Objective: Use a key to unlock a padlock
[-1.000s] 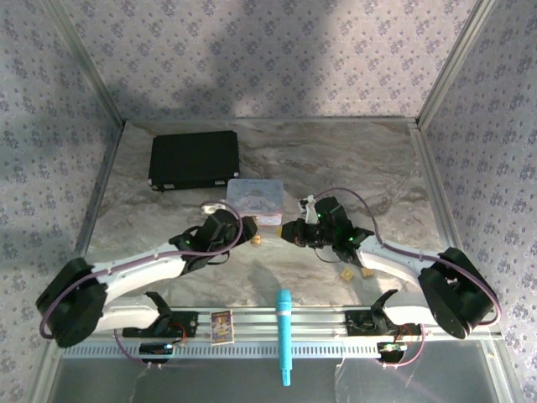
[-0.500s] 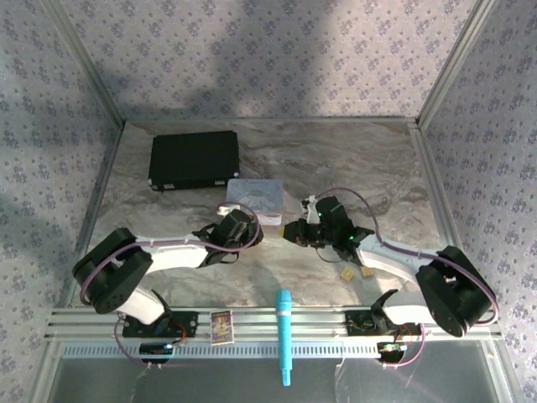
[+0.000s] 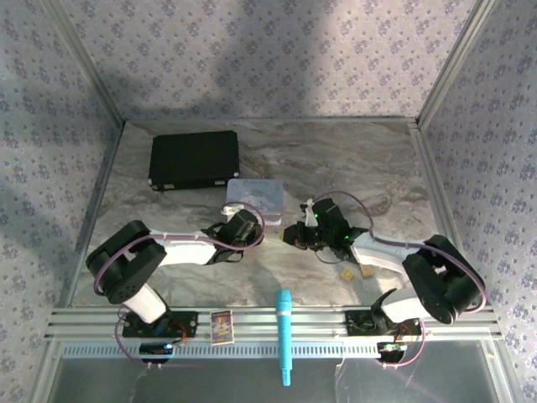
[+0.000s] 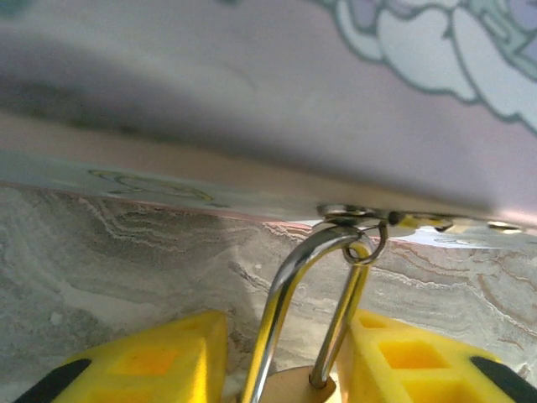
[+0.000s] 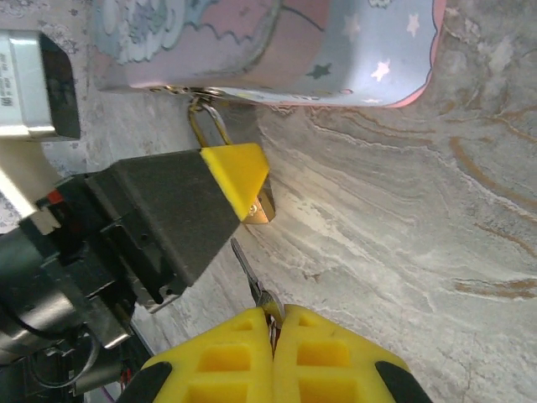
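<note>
The grey-veined marble table (image 3: 336, 159) carries a pastel blue and pink metal tin with cloud drawings (image 5: 277, 42). Both arms meet at the near side of this tin. The small padlock with a brass-gold body and a thin steel shackle (image 4: 277, 294) is there, its shackle passing through a small wire ring (image 4: 367, 243) at the lower edge of the tin. Its long axis runs away from the tin and towards the arms.

The left gripper (image 4: 285, 336) is the nearer one. Its jaws stand narrow, one yellow pad on each side of the brass body. I cannot tell if the pads already press it.

The right gripper (image 5: 273, 319) has its jaws fully together on the head of the thin silvery-grey metal key (image 5: 248, 273). The blade sticks out in front of the fingertips and points to the bottom end of the padlock.

In the right wrist view the blade lies almost parallel to the padlock, but its tip is apart from the body and seems shifted a little to the side. The keyhole is hidden. I judge that the key needs a small sideways correction and then a straight push along its own axis.
</note>
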You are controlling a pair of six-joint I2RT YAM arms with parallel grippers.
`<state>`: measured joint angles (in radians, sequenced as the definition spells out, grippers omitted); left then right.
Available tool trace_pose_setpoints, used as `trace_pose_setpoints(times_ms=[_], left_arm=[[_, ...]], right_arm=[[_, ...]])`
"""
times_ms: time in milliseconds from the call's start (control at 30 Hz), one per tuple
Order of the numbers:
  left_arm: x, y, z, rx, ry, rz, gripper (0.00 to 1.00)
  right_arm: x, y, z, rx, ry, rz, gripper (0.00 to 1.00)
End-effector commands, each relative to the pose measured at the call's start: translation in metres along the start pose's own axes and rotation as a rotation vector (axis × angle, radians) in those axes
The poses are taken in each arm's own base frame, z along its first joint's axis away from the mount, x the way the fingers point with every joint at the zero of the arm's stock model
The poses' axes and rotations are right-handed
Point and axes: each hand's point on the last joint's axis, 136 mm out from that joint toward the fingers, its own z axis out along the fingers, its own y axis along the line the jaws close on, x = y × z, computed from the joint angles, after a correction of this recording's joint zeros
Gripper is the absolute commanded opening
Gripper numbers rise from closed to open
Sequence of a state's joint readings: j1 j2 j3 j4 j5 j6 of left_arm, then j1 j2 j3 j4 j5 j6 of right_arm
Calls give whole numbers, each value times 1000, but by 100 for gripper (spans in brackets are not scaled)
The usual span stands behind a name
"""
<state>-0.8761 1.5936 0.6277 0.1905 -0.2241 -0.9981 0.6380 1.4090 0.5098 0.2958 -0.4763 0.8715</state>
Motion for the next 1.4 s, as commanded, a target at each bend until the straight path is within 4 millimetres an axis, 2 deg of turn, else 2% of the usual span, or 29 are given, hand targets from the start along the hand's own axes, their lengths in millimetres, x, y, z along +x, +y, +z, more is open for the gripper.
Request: trace_pose_setpoints(times_ms=[0,233,400,600,800,933,1100,1233,1367], left_arm=[[15,-11,9,36,52,-12,34],[11,-16,6,45,33,-25,22],[5,-25,0,77,17,-60,15],[-20,-50,-21,164,-42,-154,13],[-41,-62,-36,262,-128,-304,11],[-42,-66,-34,342,-149,-393,11],[-36,-56,-26,271,-125,-414,12],[-31,-54,-18,344,-126,-540,13],[-30,-56,-13,429,-134,-636,17]], right_arm=[[4,-6,5,-13,14,16,0],[7,-12,10,-13,24,33,0],[7,-8,12,-47,29,56,0],[3,0,11,-131,32,134,0],[5,3,9,-163,48,176,0],[5,6,6,-177,48,173,0],[8,-1,8,-147,51,173,0],[7,-10,8,-123,37,184,0],[6,-7,9,-139,39,185,0]])
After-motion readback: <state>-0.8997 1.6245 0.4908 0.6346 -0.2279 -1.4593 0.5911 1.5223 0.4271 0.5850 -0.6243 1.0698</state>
